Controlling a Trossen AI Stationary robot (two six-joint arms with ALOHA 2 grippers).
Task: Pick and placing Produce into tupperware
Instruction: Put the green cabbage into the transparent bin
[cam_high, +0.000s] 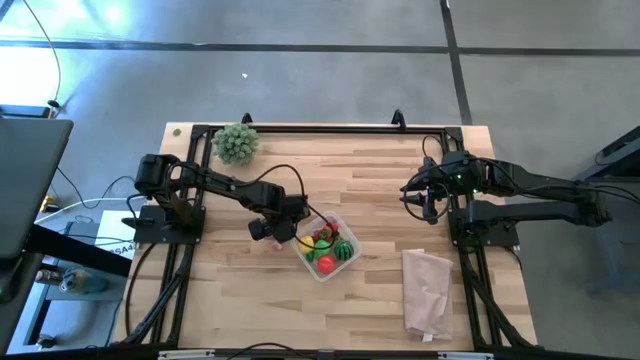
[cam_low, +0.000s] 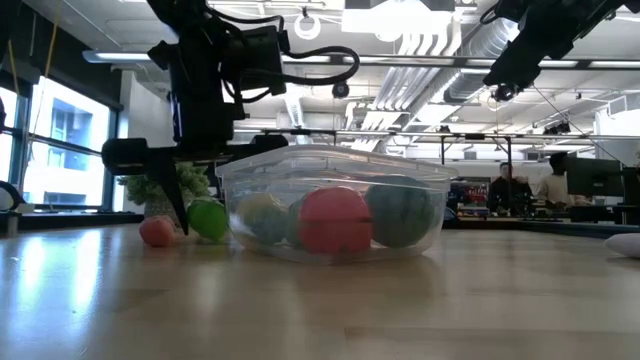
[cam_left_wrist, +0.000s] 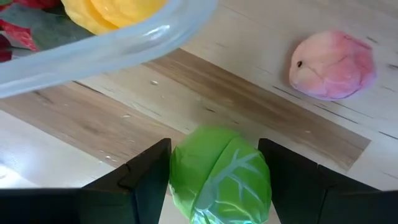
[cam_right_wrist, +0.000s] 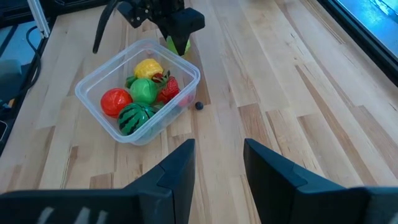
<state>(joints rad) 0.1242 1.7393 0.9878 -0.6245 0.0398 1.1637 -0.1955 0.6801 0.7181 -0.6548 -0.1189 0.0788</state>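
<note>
We see the left arm stretched from its base at the table's left edge toward the middle, its wrist bent down so that the left gripper sits low over the table, just beside the tupperware. In the left wrist view its two dark fingers stand on either side of a green leafy toy vegetable — whether they are pressing it or merely flanking it we cannot tell. In the low view that green piece rests on the table. A pink, peach-like toy lies on the bare wood near it, apart from the gripper and outside the container.

The right arm waits at the table's right side, folded back toward its base, with the right gripper held above the table and well apart from the produce. In its own wrist view the fingers stand parted with nothing between them.

The tupperware is a clear, squarish tub with rounded corners, sitting near the table's centre. Inside we make out a yellow fruit, a red ball, a green piece, a strawberry and a striped watermelon-like ball — all packed close together. A small dark bead lies on the table just beside the tub.
</note>
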